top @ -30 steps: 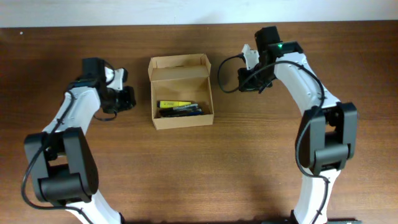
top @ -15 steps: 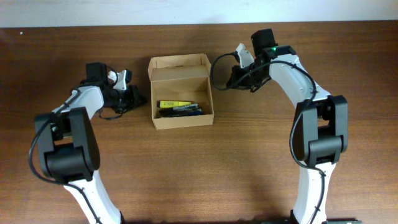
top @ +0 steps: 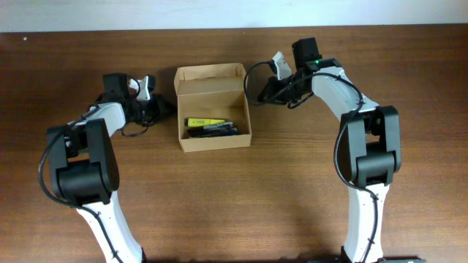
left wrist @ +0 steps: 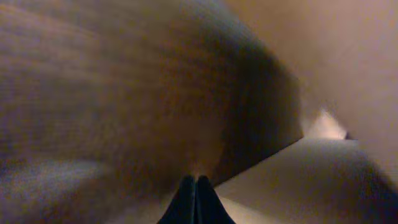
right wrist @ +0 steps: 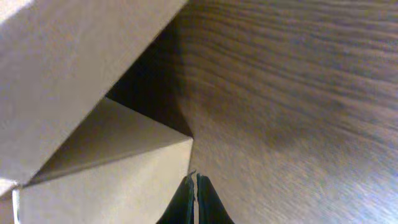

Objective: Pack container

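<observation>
- Beside the container (top: 213,109), one on each side, what are those two black things?
- They are the left gripper (top: 151,109) and the right gripper (top: 265,90). Both have their fingers pressed tight together, and they hold nothing.
- Where does the container sit?
- On the table (top: 292,183), right between the two grippers. Its lid flap (top: 210,73) stands up at the back. A yellow thing (top: 204,121) and some dark pen-like things (top: 219,128) lie inside.
- Why are the fingers pinched shut?
- I think shut fingers make one thin tip for poking. Each wrist camera shows its tip very near the cardboard, close to a corner of the container. My guess is they mean to push the lid down. With one gripper on each side, the container should not slide away.
</observation>
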Controlling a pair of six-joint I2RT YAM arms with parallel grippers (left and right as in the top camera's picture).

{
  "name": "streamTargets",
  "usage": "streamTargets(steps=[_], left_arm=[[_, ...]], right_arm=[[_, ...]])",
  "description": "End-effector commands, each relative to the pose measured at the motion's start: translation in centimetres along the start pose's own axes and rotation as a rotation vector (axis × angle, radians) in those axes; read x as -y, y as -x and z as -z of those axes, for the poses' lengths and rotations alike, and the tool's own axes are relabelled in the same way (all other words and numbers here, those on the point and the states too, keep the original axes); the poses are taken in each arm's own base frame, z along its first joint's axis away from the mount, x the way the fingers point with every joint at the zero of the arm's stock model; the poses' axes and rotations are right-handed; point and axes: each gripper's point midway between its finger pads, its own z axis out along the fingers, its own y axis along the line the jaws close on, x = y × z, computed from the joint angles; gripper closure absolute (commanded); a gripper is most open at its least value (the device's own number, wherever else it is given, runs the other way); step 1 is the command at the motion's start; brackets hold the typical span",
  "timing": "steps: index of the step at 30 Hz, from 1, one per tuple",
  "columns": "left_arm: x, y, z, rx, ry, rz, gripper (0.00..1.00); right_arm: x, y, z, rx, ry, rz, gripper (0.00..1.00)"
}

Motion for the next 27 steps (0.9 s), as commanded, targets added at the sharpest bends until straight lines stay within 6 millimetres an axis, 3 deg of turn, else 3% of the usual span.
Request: streamTargets(steps=[1, 10, 15, 22, 27], left_arm=[[1.3, 0.9, -0.4, 0.018, -0.069, 0.005, 0.99], [2.6, 2.2, -0.6, 0.061, -0.119, -0.019, 0.99], [3.0, 2.6, -0.5, 0.071, -0.137, -0.034, 0.98], [3.7, 3.4, -0.3, 0.098, -0.166, -0.052, 0.98], [5.8, 4.8, 0.3, 0.141, -0.263, -0.101, 0.98]], right_arm=[[-0.7, -0.3, -1.1, -0.013, 0.066, -0.003, 0.96], [-1.5, 0.1, -2.1, -0.001, 0.097, 0.035, 0.96], [-3.1, 0.9, -2.2, 0.031, 0.164, 0.085, 0.96], [-3.2, 1.2, -2.3, 0.041, 0.166, 0.097, 0.96], [-4.3, 1.9, -2.0, 0.069, 0.224, 0.137, 0.96]])
